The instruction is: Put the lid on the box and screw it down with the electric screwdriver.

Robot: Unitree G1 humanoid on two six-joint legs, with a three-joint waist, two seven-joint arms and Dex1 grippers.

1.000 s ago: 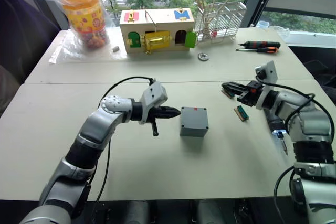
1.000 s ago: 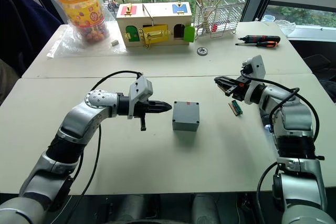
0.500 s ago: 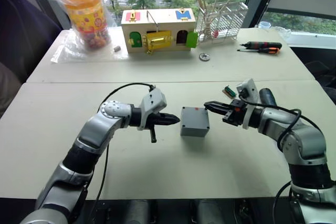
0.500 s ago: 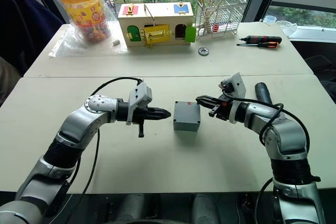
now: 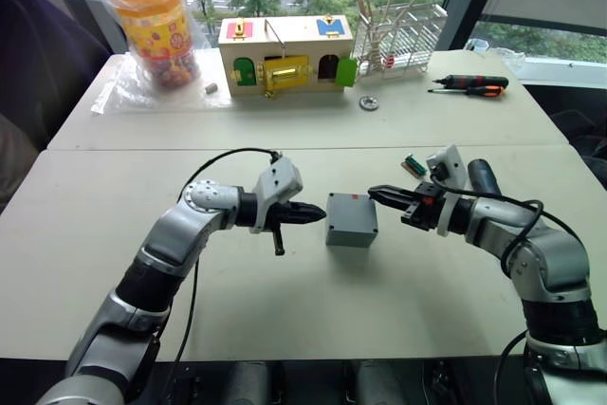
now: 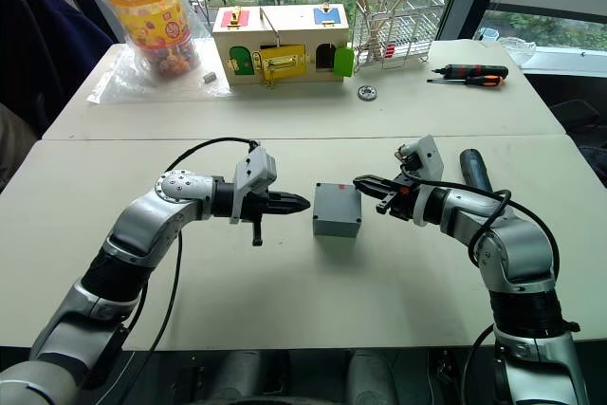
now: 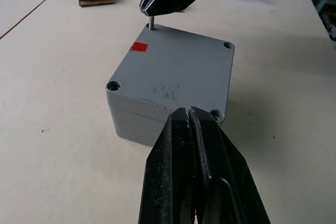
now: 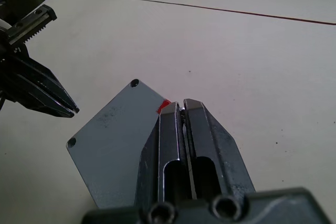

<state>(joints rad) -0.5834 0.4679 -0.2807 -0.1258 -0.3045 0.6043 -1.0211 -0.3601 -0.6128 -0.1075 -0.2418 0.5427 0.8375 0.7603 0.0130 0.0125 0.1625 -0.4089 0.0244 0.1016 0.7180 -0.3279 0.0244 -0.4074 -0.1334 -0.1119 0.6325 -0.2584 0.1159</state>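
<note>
the box sits mid-table with the lid on it, the left gripper and right gripper flanking it. left jaws are pressed together, empty; right jaws pinch a small screw over a lid corner. the electric screwdriver lies behind the right arm — green connector strip nearby.
</note>
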